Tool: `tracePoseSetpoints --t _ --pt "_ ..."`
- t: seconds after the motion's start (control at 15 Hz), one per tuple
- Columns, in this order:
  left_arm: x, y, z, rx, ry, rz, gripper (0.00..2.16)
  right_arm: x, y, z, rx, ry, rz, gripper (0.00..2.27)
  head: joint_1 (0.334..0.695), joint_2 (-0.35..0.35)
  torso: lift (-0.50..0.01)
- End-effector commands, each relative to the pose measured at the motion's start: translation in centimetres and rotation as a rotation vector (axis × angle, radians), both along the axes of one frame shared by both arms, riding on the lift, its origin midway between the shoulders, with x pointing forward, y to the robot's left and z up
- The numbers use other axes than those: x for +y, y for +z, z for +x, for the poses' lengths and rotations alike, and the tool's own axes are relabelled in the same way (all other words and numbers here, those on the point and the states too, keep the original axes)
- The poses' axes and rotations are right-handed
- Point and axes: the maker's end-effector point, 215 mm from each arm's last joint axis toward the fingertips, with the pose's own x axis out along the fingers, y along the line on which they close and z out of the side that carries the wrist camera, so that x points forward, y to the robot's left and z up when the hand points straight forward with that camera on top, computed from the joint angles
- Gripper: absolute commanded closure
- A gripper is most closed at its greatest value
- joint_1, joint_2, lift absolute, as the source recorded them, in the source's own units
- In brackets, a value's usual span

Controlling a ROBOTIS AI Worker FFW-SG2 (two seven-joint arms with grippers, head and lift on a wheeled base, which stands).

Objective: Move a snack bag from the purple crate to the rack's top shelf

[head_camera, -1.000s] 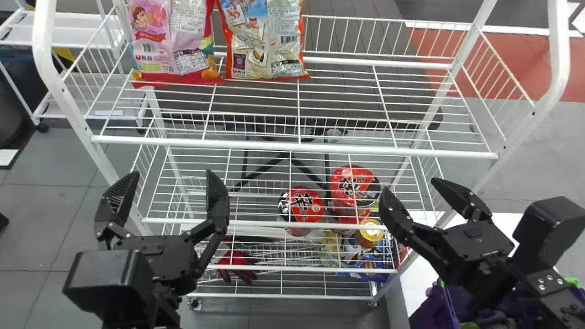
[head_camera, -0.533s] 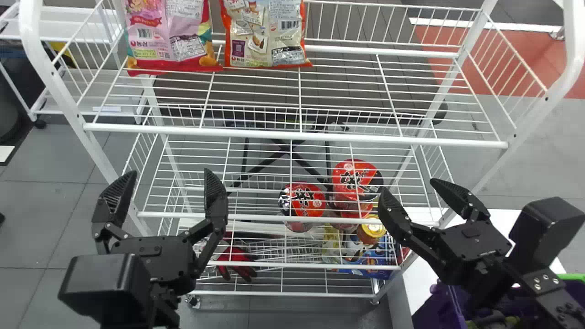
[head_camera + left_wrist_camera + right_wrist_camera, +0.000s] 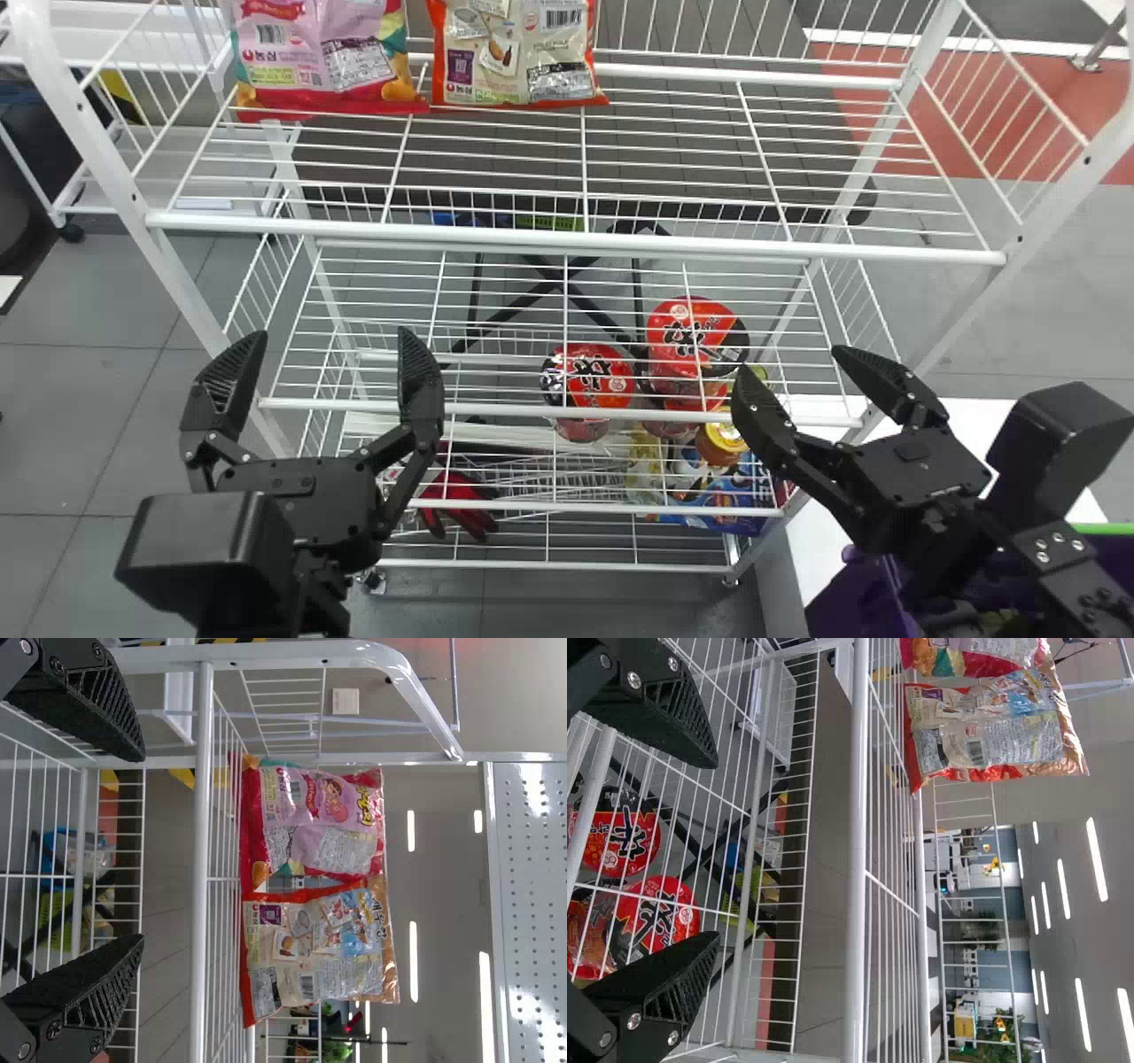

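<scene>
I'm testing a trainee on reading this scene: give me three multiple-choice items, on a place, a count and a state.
1. Where is the purple crate?
A) On the top shelf
B) Left of the rack
C) At the head view's lower right

2. How many snack bags are on the top shelf?
A) One
B) Two
C) Four

3. How are the left gripper and right gripper?
A) Both open and empty
B) Both shut
C) Each holding a snack bag

1: C, its purple wall shows beneath the right arm.
2: B, a pink bag and an orange-edged bag stand side by side.
3: A, each pair of fingers is spread with nothing between.
</scene>
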Motion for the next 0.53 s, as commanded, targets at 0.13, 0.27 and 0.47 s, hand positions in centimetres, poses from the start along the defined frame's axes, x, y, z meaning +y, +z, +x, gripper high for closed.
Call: tracePoseSetpoints --t 0.13,0.27,0.47 --pt "-0.06 -0.12 -0.11 0.003 -0.002 0.004 0.09 0.12 0.35 -0.08 -0.006 0.003 -0.005 0.14 0.695 -0.067 -0.234" --pt "-0.06 -0.02 -0.1 0.001 -0.001 0.001 0.09 0.25 0.55 -0.16 -0.007 0.004 -0.004 0.14 0.695 -0.066 -0.243" --pt "-0.17 -0.2 -0.13 0.005 -0.005 0.004 0.09 0.32 0.49 -0.22 -0.005 0.005 -0.003 0.14 0.695 -0.063 -0.255"
